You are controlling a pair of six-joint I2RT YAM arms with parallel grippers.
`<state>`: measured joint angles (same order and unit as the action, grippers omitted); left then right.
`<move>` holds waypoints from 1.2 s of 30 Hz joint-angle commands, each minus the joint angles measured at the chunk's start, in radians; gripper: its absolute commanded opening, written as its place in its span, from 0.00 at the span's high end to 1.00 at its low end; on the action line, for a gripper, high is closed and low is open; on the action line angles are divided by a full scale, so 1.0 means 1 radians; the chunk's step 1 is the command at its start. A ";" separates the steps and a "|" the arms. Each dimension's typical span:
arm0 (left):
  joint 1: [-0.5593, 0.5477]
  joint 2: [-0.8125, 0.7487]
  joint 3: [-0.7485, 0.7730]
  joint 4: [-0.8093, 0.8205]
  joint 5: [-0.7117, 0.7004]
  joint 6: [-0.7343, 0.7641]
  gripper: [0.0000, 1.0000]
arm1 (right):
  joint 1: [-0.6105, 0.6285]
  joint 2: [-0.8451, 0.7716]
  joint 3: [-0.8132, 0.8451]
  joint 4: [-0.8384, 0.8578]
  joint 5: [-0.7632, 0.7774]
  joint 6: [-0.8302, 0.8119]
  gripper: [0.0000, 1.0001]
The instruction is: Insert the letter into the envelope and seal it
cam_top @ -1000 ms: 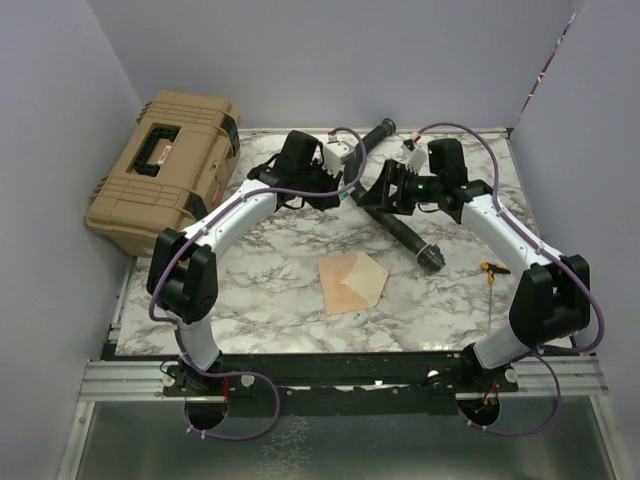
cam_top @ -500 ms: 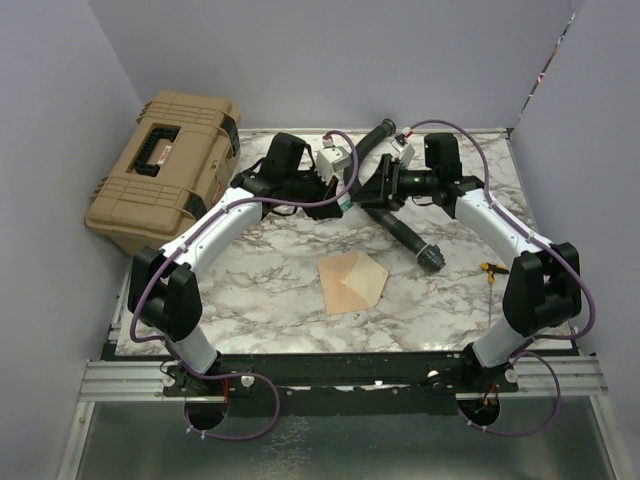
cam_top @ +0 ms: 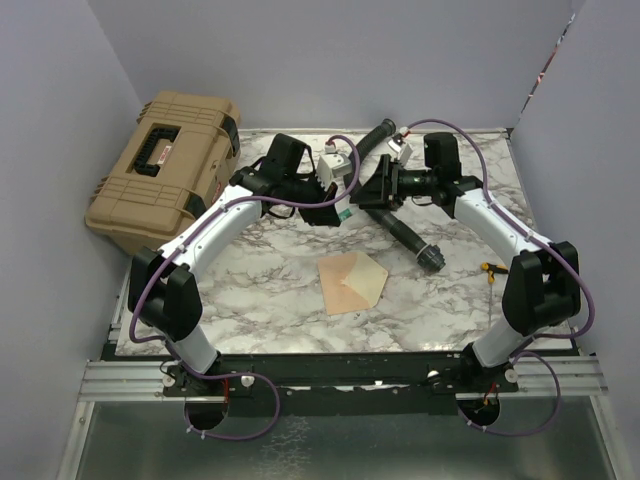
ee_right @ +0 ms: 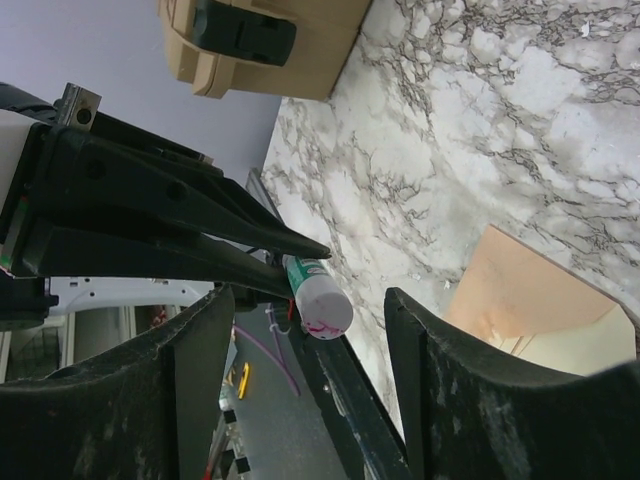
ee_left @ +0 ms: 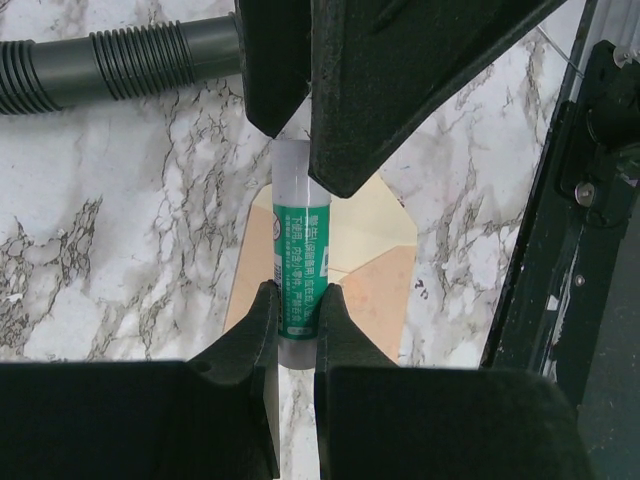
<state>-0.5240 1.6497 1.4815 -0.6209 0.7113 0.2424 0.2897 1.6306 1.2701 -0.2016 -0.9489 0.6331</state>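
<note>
The envelope (cam_top: 352,282) lies flat at the table's middle, kraft-brown, with its pointed flap open and the cream inside showing (ee_left: 372,232). The letter does not show as a separate sheet. My left gripper (ee_left: 297,305) is shut on a green-labelled glue stick (ee_left: 298,262), held in the air above the envelope. My right gripper (ee_right: 310,300) faces it, open, with one finger on each side of the stick's white cap (ee_right: 324,300) and a gap on both sides. From above, the left gripper (cam_top: 335,203) and the right gripper (cam_top: 372,192) meet at the back of the table.
A tan hard case (cam_top: 165,170) stands at the back left, partly off the marble top. A black corrugated hose (cam_top: 408,236) lies across the back right. A small yellow and black tool (cam_top: 493,268) rests near the right edge. Walls close in on three sides.
Both grippers have come together at the back of the table. The right jaws have narrowed around the glue stick's cap. The left gripper kept its hold.
</note>
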 commanded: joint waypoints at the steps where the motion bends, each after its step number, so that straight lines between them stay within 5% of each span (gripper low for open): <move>1: 0.002 -0.011 0.037 -0.019 0.044 0.025 1.00 | 0.026 0.026 0.029 -0.029 -0.050 -0.057 0.34; 11: 0.002 -0.004 0.040 -0.031 0.058 0.024 1.00 | 0.040 0.034 0.031 -0.030 -0.069 -0.055 0.62; 16: 0.002 -0.012 0.043 -0.033 0.054 0.021 1.00 | 0.040 0.034 0.018 0.008 -0.084 -0.022 0.86; 21: 0.002 -0.004 0.049 -0.033 0.018 -0.001 0.53 | 0.040 0.008 -0.010 0.079 -0.082 0.030 1.00; 25: 0.002 0.007 0.046 -0.033 0.025 0.004 0.45 | 0.039 -0.002 -0.021 0.101 -0.087 0.053 1.00; 30: 0.002 0.020 0.046 -0.033 0.035 0.006 0.53 | 0.040 -0.002 -0.031 0.109 -0.094 0.060 1.00; 36: 0.002 0.035 0.050 -0.033 0.038 0.012 0.98 | 0.039 0.001 -0.037 0.106 -0.083 0.066 1.00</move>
<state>-0.5194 1.6615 1.5082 -0.6476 0.7406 0.2424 0.3260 1.6531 1.2457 -0.1123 -1.0103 0.6819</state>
